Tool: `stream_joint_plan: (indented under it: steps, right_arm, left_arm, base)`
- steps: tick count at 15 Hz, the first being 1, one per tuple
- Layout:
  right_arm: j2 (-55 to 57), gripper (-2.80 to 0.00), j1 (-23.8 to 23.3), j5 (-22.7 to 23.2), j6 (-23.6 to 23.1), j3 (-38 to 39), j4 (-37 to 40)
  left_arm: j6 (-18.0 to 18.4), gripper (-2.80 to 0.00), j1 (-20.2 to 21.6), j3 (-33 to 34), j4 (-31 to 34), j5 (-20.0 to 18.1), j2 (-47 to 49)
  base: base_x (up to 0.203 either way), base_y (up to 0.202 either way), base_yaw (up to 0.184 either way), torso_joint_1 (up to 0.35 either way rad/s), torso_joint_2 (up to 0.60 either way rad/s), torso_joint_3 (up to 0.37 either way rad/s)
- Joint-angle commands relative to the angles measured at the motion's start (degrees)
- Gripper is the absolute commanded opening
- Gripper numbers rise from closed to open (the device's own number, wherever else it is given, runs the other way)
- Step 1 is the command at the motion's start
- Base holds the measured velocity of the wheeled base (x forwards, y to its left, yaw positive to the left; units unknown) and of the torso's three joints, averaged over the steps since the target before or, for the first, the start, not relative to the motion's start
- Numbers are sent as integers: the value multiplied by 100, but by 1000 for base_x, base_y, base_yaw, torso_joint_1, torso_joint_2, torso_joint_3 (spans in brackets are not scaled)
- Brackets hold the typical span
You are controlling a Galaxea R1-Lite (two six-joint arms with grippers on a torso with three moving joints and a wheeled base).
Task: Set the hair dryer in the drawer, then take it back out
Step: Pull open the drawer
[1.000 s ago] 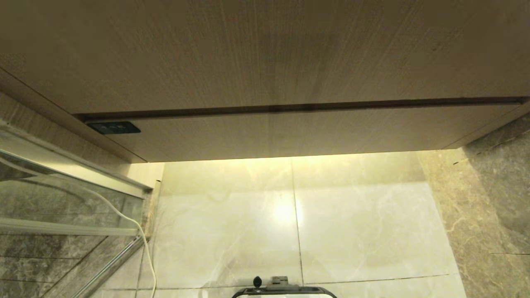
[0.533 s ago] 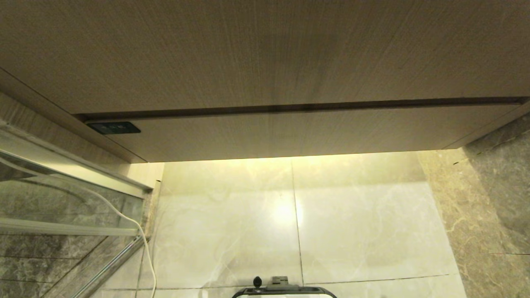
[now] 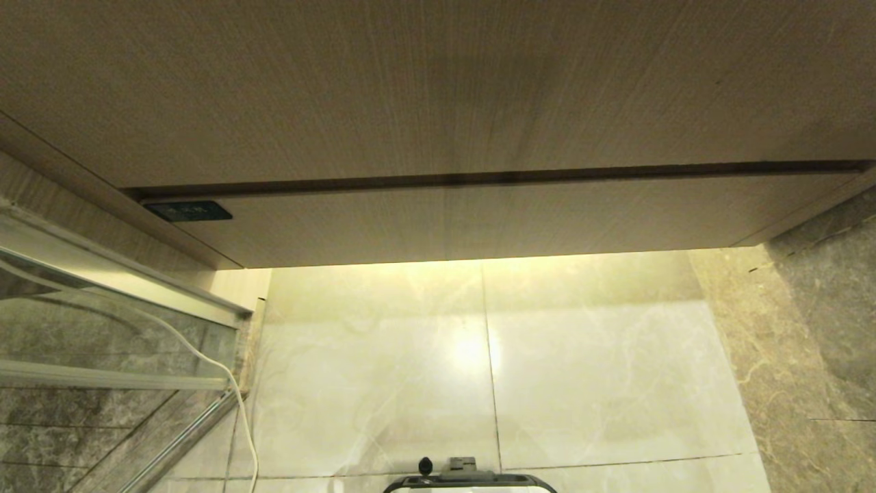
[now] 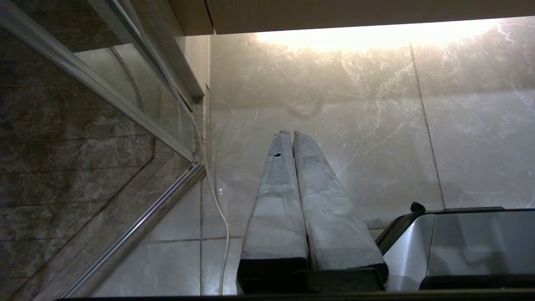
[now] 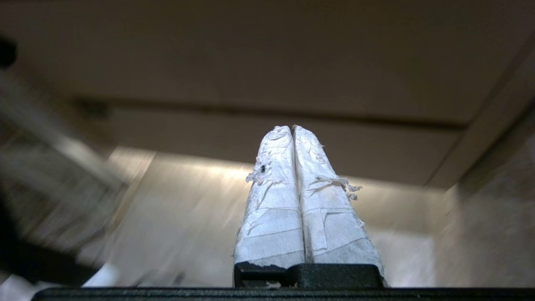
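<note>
I see the drawer (image 3: 479,219) in front of me in the head view. It is wide and low, made of light wood with fine lines in it. It is pushed all the way in, so its front sits flat under the much taller wood panel above, with only a thin dark gap between the two. A small black plate (image 3: 188,211) sits at the left end of the drawer front. I cannot see the hair dryer in any view.
</note>
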Motion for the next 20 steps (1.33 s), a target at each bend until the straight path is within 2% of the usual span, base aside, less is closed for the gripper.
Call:
stream_joint_plan:
  steps: [1,4,7,8,9,10,12,13,15,16,17,18,20]
  right_arm:
    - [1359,-280,585,214,15,-620,1354]
    - [2261,-280,917,-20,-168,-512,2167]
    - [2389,-280,1065,-63,-856,351,2314]
    - [2425,0,1093,-69,-1241,606,2302]
    - [2537,0,1122,-110,-1681,820,2249]
    - [2618,0,1135,-189,-1871,976,2181]
    - [2780,0,1142,-629,-1960,1188,2016]
    - [2954,0,1177,-1191,-2077,1295,1970]
    - [3247,0,1457,-2913,-2581,1521,1734]
    - [3458,0,1601,-3627,-2686,1725,1302]
    - [3712,0,1754,-4001,-2757,1958,437]
    - [3972,0,1951,-4112,-2810,2258,-652]
    - [4398,0,2302,-3778,-3124,2923,-3116]
  left_arm:
    - [-2,-280,1,9,0,1,0]
    - [-2,-280,1,9,0,1,0]
    - [-2,-280,1,9,0,1,0]
    - [-2,-280,1,9,0,1,0]
    - [-2,-280,1,9,0,1,0]
    - [-2,-280,1,9,0,1,0]
    - [-2,-280,1,9,0,1,0]
    - [-2,-280,1,9,0,1,0]
    - [-2,-280,1,9,0,1,0]
    - [-2,-280,1,9,0,1,0]
    - [-2,-280,1,9,0,1,0]
    - [-2,-280,1,8,0,1,0]
    - [-2,-280,1,9,0,1,0]
  base:
    - [0,0,0,0,0,0]
    - [0,0,0,0,0,0]
    - [0,0,0,0,0,0]
    - [0,0,0,0,0,0]
    - [0,0,0,0,0,0]
    - [0,0,0,0,0,0]
    - [0,0,0,0,0,0]
    - [0,0,0,0,0,0]
    - [0,0,0,0,0,0]
    - [0,0,0,0,0,0]
    - [0,0,0,0,0,0]
    - [0,0,0,0,0,0]
    - [0,0,0,0,0,0]
